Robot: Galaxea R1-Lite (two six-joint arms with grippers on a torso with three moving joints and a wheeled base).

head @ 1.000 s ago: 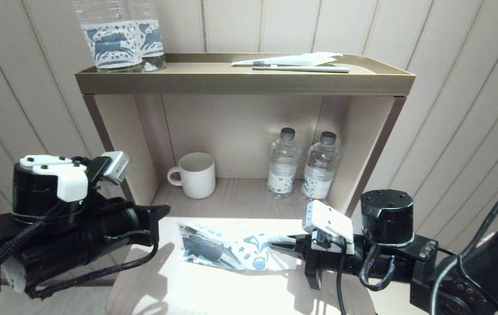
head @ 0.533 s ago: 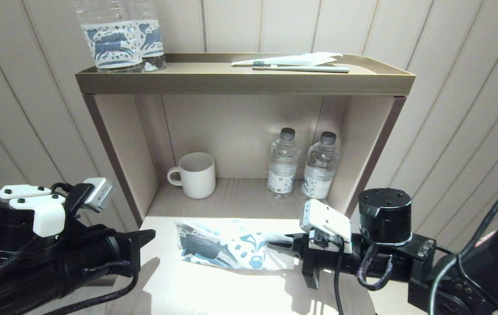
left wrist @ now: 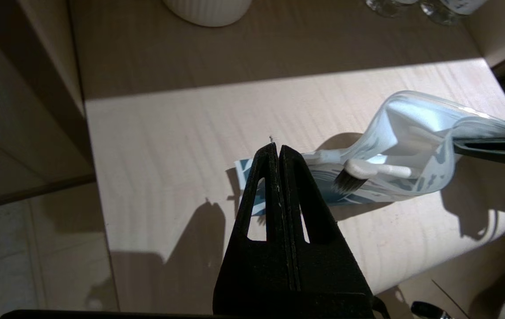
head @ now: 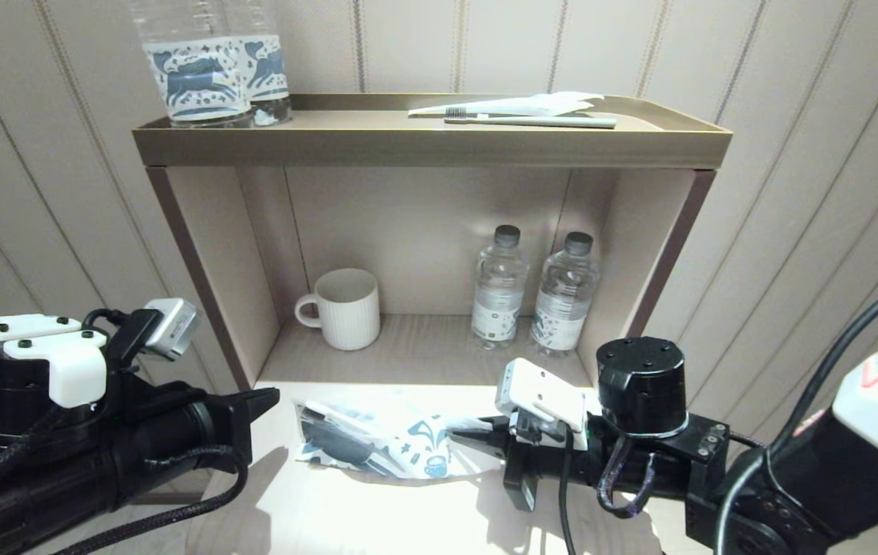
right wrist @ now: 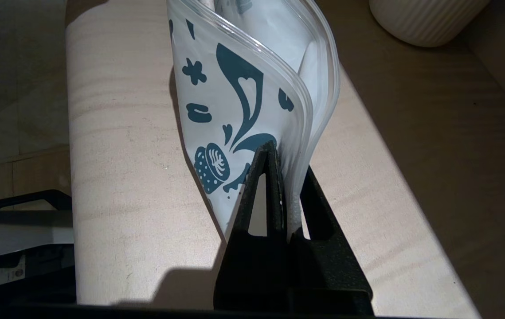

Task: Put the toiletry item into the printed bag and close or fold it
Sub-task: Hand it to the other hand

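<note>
Dragged leftward since a second ago, the bag (head: pixel 377 443) lies on the worktop (head: pixel 377 516), long axis running left-right. I see my right gripper (head: pixel 463 438) pinching its right end, lifted and curled. The toothbrush (left wrist: pixel 369 170) sits inside, bristle head toward the left. My left gripper (head: pixel 269 399), pressed together, has pulled back to the worktop's left edge.

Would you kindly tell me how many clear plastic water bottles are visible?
4: two clear bottles on the top tray, two capped ones inside the lower shelf. None seems hidden.
</note>
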